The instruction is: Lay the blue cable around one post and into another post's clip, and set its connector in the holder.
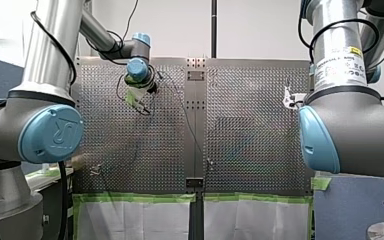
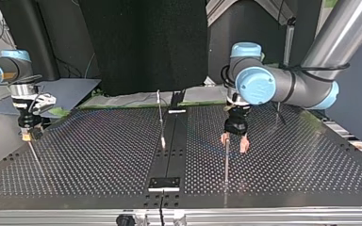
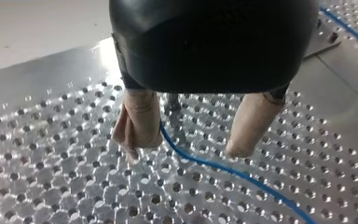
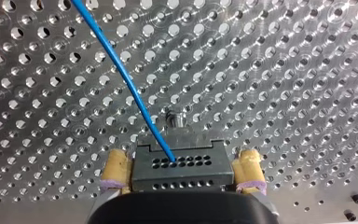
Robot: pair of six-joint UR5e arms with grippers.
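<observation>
Connector [image 4: 186, 175], a grey block, sits pinched between the right claw's [image 4: 182, 161] yellow pads [image 4: 116, 165] above the perforated tabletop [image 4: 284, 70]. The blue cable [image 4: 121, 70] leaves its holed face and runs ahead and off to the left. Left claw [image 3: 185, 153] hangs spread, the cable passing between its fingers [image 3: 140, 121] along the tabletop.

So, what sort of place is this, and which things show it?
Probably a robotics lab bench: my left arm and right arm work over a perforated table, with a blue cable whose connector my right gripper holds.
</observation>
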